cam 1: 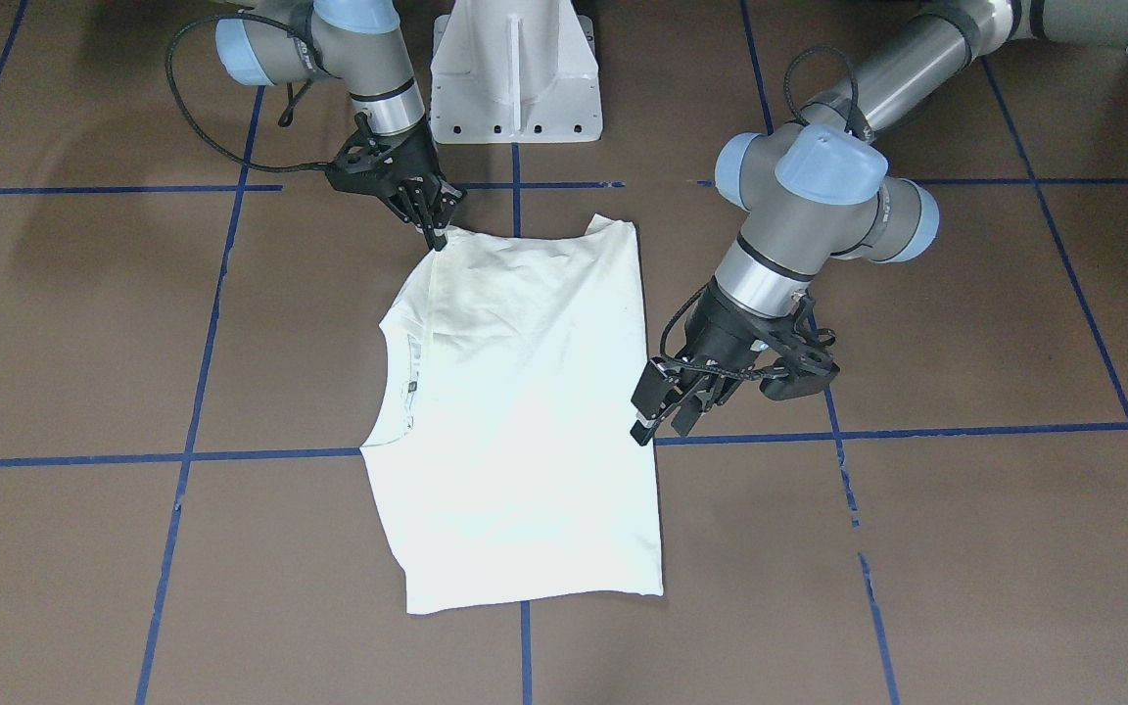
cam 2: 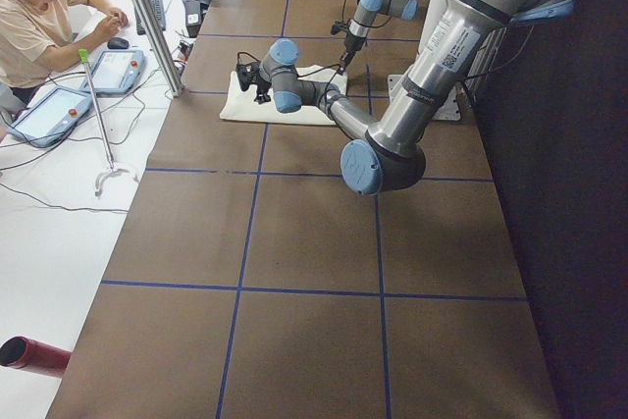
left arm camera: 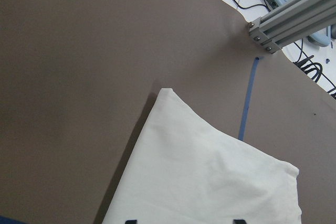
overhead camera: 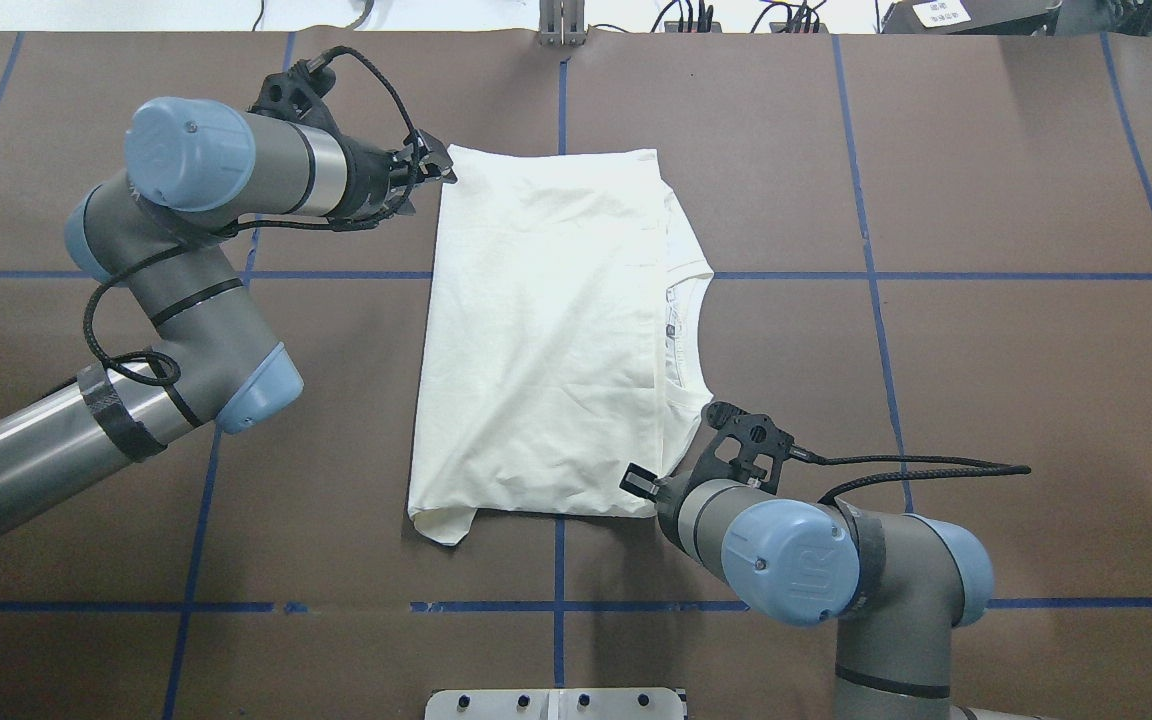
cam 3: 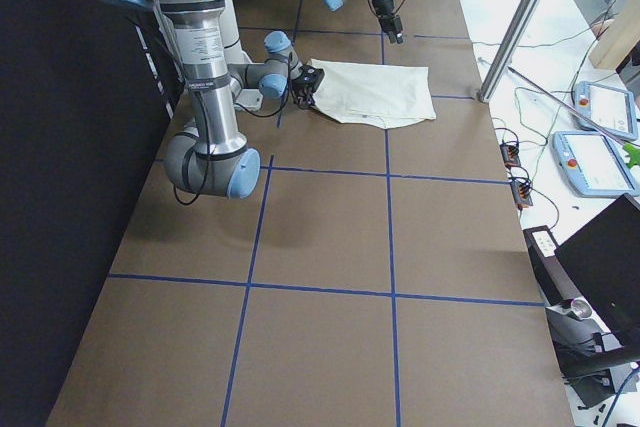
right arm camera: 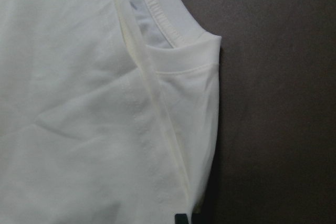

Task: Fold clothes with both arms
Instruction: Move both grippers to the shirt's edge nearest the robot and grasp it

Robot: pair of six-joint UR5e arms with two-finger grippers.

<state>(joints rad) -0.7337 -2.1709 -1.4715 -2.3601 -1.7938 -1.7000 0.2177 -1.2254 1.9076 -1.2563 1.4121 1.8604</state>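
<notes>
T-shirt (overhead camera: 536,340) lies flat on the table (overhead camera: 936,400) just out from the pedestal base (cam 1: 515,69), plain side up, sleeves tucked in, print not visible. Long axis runs straight away from the base. Collar (overhead camera: 681,330) opens on the long edge to the base's right-arm side; the hem is the long edge on the left-arm side.

Right gripper (cam 1: 438,233): tips at the shirt corner nearest the base on the collar side, touching. Jaws look together; the right wrist view shows only one dark tip at the cloth edge. The shirt corner is most likely pinched between them.

Left gripper (cam 1: 660,431): on the hem side, farther from the base than the right one, and raised off the cloth by the look of the front view. The overhead view puts it by the hem corner farthest from the base. Jaws spread: fingertips (left arm camera: 239,221) sit wide apart at the bottom of the left wrist view, that far corner lies ahead of them, nothing held.

Key relation: the grippers sit on opposite long edges at diagonal corners, shirt between them. Judgement: the next fold needs the left to move back toward the base and drop onto the hem corner nearest it, with cloth ahead of and below it. The right is at its corner, so the left has the longer way to go. Risk: pinching only the top layer at the hem
</notes>
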